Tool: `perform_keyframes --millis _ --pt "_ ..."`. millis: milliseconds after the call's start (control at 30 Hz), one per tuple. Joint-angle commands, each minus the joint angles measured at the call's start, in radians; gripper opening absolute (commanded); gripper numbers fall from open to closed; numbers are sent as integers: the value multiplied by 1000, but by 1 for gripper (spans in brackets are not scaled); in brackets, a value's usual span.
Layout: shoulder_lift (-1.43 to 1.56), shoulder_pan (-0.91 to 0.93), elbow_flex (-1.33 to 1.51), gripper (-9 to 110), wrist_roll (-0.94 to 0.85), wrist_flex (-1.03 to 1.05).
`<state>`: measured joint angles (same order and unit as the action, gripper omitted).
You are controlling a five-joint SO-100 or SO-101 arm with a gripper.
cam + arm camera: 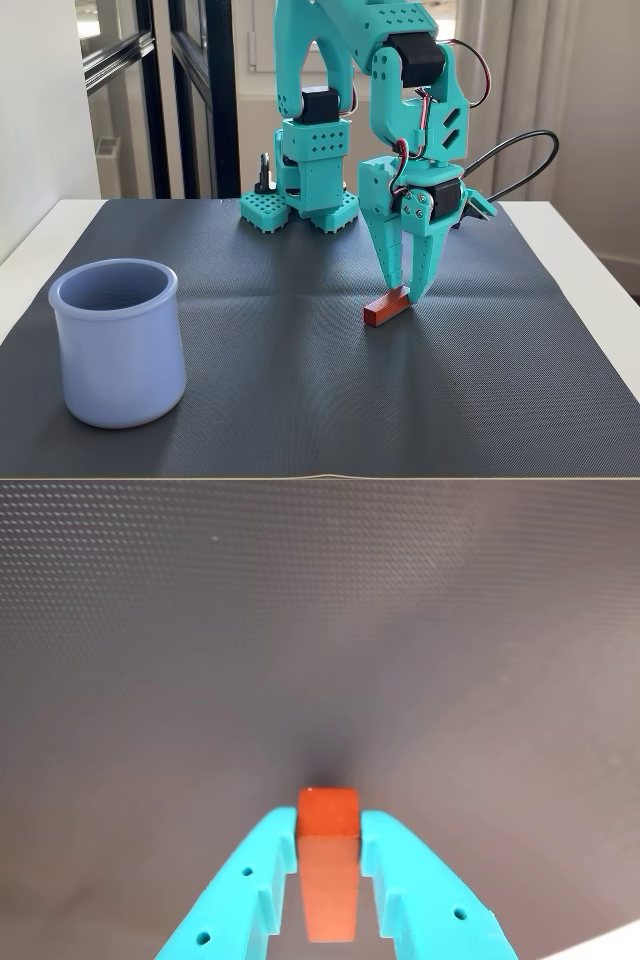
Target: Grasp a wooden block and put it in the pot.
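Observation:
The wooden block [384, 309], a small reddish-brown bar, lies on the dark mat right of centre in the fixed view. Its far end sits between the fingertips of my turquoise gripper [405, 292], which points straight down onto it. Seen from the wrist, the block [328, 865] fills the gap between both fingers, and the gripper [328, 825] is shut on it; its tip reaches past the fingertips and casts a dark shadow. The pale lavender-blue pot [118, 340] stands upright at the mat's front left, well away from the gripper.
A dark textured mat [300, 400] covers the white table [590, 290]. The arm's base [300, 205] stands at the mat's back edge. A black cable [530, 150] loops out to the right of the arm.

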<state>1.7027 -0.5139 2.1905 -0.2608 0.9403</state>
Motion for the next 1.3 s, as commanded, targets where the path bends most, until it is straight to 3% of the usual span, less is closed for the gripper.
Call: perform_keyframes --millis 0,600,1267 --pt "83 3 -8 3 8 -3" --pt "454 149 -15 3 35 -3" --pt "709 565 -31 3 37 0"
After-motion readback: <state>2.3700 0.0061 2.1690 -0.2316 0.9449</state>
